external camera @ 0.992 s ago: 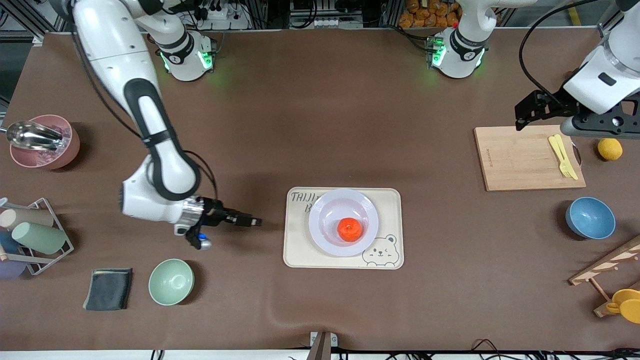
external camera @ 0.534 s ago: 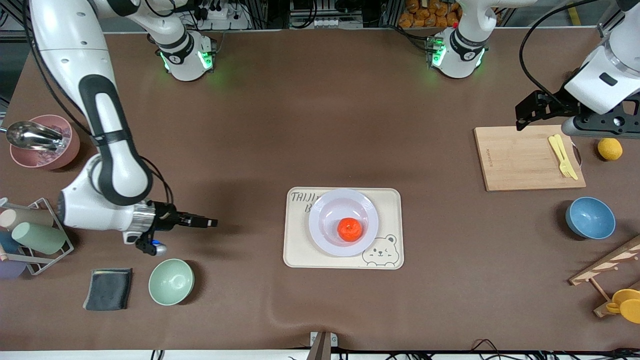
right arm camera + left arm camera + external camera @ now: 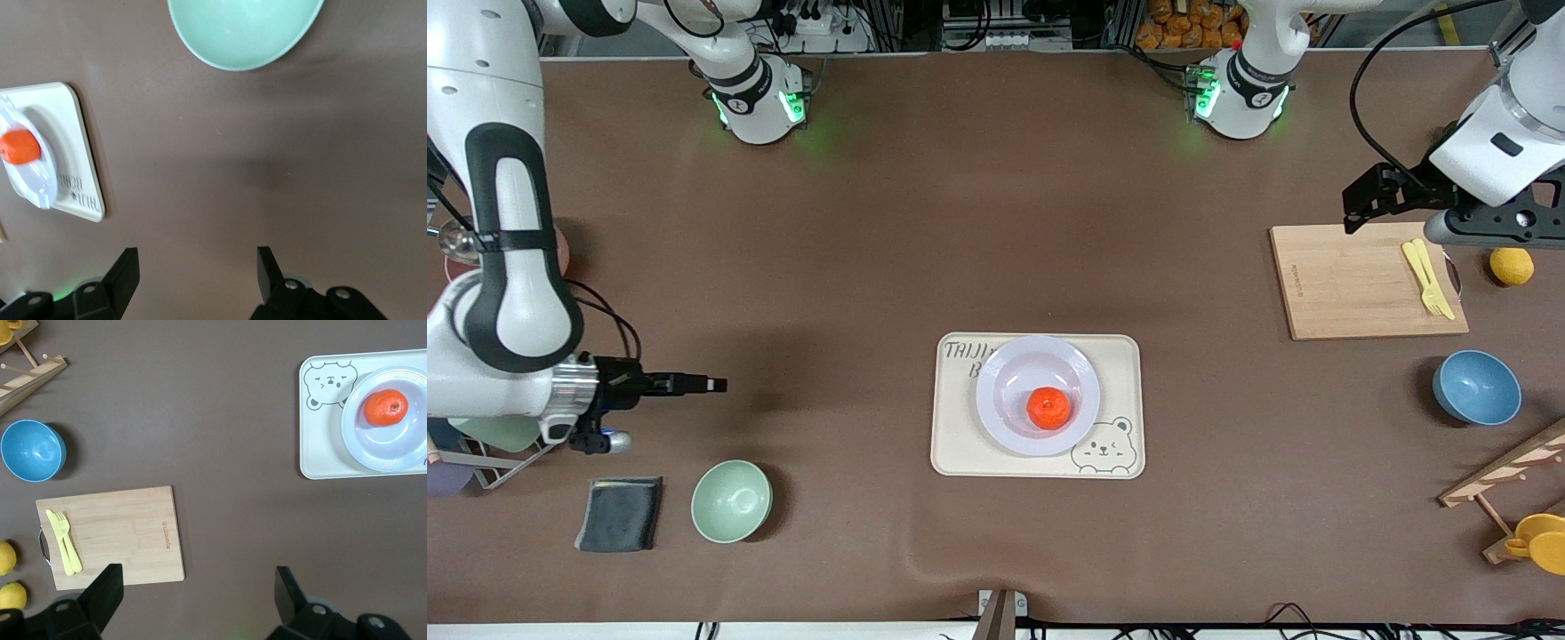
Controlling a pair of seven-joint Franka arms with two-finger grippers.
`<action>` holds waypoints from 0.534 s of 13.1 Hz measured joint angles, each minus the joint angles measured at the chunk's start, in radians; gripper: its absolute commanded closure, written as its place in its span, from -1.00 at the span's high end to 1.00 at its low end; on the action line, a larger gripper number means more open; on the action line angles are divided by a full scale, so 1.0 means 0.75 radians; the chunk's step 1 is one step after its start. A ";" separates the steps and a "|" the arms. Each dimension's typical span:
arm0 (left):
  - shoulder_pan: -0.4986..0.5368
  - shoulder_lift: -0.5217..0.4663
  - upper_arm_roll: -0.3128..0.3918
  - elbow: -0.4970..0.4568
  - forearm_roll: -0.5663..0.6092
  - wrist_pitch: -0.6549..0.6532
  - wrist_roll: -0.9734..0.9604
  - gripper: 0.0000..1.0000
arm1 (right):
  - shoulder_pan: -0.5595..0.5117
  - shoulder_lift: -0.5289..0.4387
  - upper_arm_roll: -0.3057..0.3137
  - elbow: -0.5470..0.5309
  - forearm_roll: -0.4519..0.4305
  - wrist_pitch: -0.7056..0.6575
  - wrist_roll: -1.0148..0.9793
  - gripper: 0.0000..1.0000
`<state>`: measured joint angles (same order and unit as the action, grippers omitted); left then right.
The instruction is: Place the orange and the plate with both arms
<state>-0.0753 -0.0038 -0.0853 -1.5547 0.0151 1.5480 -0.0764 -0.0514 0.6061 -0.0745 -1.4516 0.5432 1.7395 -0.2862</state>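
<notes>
The red-orange orange point(image 3: 1049, 407) lies in the pale lavender plate point(image 3: 1005, 373), which sits on the cream bear tray point(image 3: 1120, 356) in the middle of the table. Both also show in the left wrist view, orange point(image 3: 385, 408) and plate point(image 3: 373, 447), and in the right wrist view, orange point(image 3: 19, 147) and plate point(image 3: 33, 183). My right gripper point(image 3: 710, 385) is open and empty over bare table toward the right arm's end, well away from the tray. My left gripper point(image 3: 1352, 209) is open and empty over the table beside the cutting board point(image 3: 1365, 280); that arm waits.
A green bowl point(image 3: 731, 500) and a dark cloth point(image 3: 620, 513) lie near the right gripper. A cup rack point(image 3: 511, 453) stands at that table end. A yellow fork point(image 3: 1427, 277) lies on the board, a lemon-like fruit point(image 3: 1512, 265) and blue bowl point(image 3: 1476, 387) beside it.
My right arm has drawn back from near the tray toward its own end of the table, gripper open and empty. The left arm, the orange and the plate have not moved.
</notes>
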 measured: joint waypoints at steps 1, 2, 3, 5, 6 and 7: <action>0.000 0.001 0.000 0.000 0.000 0.000 0.000 1.00 | 0.005 -0.002 0.006 0.068 -0.093 -0.064 0.012 1.00; 0.000 0.002 0.000 -0.001 0.000 0.000 -0.001 1.00 | 0.014 -0.005 0.016 0.138 -0.212 -0.133 0.035 1.00; 0.000 0.003 0.000 -0.002 0.000 0.000 -0.001 1.00 | 0.029 -0.008 0.027 0.207 -0.322 -0.217 0.050 1.00; 0.000 0.004 0.000 -0.003 0.000 0.000 -0.001 1.00 | 0.104 -0.014 0.031 0.333 -0.447 -0.418 0.117 1.00; 0.001 0.004 0.000 -0.004 0.000 0.000 -0.001 1.00 | 0.151 -0.021 0.028 0.367 -0.506 -0.471 0.168 1.00; 0.001 0.005 0.000 -0.005 0.000 0.000 -0.002 1.00 | 0.187 -0.031 0.028 0.385 -0.570 -0.489 0.196 1.00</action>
<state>-0.0746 -0.0003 -0.0852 -1.5581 0.0151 1.5480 -0.0776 0.0885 0.5827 -0.0538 -1.1625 0.1158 1.3724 -0.1392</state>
